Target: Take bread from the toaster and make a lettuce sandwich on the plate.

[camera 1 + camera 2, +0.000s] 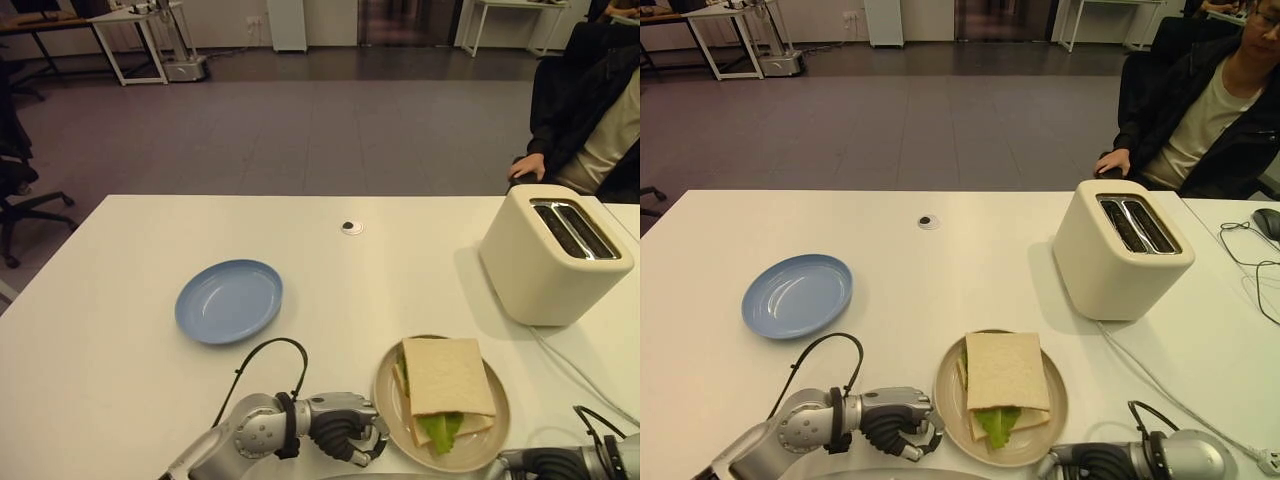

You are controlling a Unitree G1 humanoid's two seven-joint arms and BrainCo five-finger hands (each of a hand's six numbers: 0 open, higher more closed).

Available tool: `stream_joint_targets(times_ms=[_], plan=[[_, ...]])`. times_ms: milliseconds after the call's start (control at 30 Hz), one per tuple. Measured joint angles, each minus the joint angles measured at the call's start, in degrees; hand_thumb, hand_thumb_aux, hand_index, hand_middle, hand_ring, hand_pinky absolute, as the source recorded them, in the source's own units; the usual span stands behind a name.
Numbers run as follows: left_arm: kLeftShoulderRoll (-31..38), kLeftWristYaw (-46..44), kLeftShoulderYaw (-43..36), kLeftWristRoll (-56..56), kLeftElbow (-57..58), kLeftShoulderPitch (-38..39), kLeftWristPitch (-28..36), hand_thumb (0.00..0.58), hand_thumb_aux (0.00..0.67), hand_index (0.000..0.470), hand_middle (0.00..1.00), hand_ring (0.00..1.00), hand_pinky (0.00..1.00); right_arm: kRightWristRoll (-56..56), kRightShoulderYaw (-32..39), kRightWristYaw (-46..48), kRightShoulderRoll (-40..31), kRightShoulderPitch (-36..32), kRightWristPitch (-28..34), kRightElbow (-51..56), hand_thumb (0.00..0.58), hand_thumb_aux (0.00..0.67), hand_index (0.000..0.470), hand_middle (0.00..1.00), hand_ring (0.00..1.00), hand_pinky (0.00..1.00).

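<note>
A sandwich (447, 378) of two bread slices with green lettuce (437, 430) poking out at the front lies on a beige plate (389, 392) near the table's front edge. The cream toaster (553, 255) stands at the right with both slots empty. My left hand (343, 429) rests on the table just left of the plate, fingers curled and holding nothing. My right hand (1092, 463) lies low at the front edge, right of the plate, fingers curled with nothing in them.
An empty blue plate (230, 300) sits left of centre. The toaster's white cable (1170, 393) runs across the table toward the front right. A small round cable port (350, 227) lies at the table's middle rear. More cables (1260, 262) lie at the far right.
</note>
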Motion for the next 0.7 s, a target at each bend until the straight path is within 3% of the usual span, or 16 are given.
stream_joint_targets(times_ms=[100,300,567,633,667,700], plan=[[-3.58,2.43,-1.77,5.29,1.17,-1.20,0.07,0.580,0.670,0.470,1.00,1.00,1.00,-6.82,2.62,-9.36,3.99,-6.15,-0.38,-0.27,0.580,0.670,0.470,1.00,1.00,1.00],[-9.71,9.93,0.08,10.35,9.99,-7.91,2.96,0.580,0.670,0.470,1.00,1.00,1.00,-15.23,4.78,-24.76,10.74,-16.53,4.98,4.99,0.580,0.670,0.470,1.00,1.00,1.00],[-21.67,32.48,2.55,16.57,46.79,-33.91,6.04,0.580,0.670,0.470,1.00,1.00,1.00,-22.13,7.54,-44.84,18.99,-33.63,7.01,22.44,0.580,0.670,0.470,1.00,1.00,1.00],[-23.81,36.80,3.23,16.51,53.72,-37.53,5.05,0.572,0.591,0.415,1.00,1.00,1.00,-22.49,7.71,-49.24,21.31,-36.20,6.99,25.23,0.580,0.670,0.470,1.00,1.00,1.00],[-24.76,38.90,3.66,16.36,56.29,-38.82,3.95,0.560,0.547,0.383,1.00,1.00,1.00,-22.48,7.84,-51.58,22.66,-37.46,6.71,25.95,0.580,0.670,0.470,0.93,0.93,0.93],[-25.25,40.59,4.48,15.16,57.37,-39.12,2.00,0.485,0.399,0.280,1.00,1.00,1.00,-22.44,7.83,-53.69,23.77,-38.41,6.15,26.59,0.491,0.407,0.286,0.56,0.56,0.56]])
